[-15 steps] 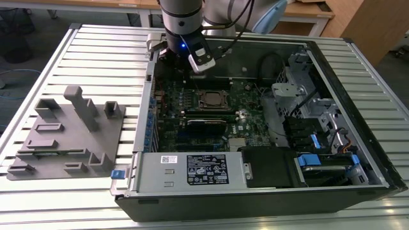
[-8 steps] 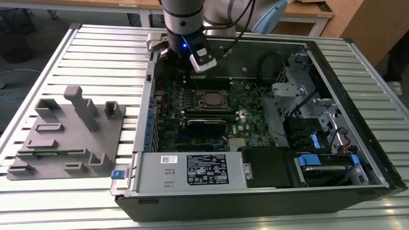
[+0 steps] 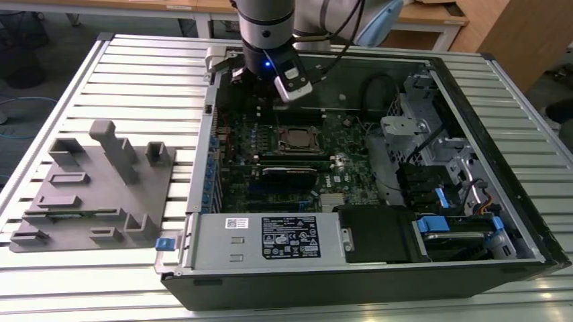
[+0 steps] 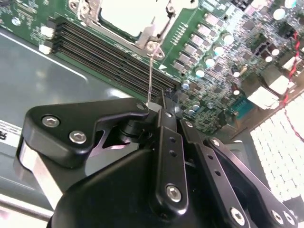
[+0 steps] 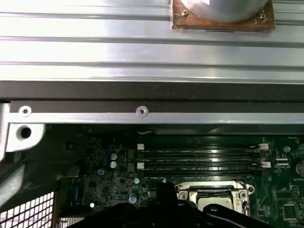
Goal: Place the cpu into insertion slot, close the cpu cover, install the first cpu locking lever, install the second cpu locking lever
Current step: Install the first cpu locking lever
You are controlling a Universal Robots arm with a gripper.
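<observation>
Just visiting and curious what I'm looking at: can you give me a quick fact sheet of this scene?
Setting: open computer case on a slatted table
Gripper: shut, low over the green circuit board
At its tip: the end of a thin locking lever
Cpu: seated on the board, cpu cover down over it

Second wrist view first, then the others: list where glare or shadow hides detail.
In the second wrist view, glare bleaches the cpu top nearly white; in the first wrist view, the slatted table shines while the motherboard sits in shadow; in the exterior view, the table's near slats glare.
</observation>
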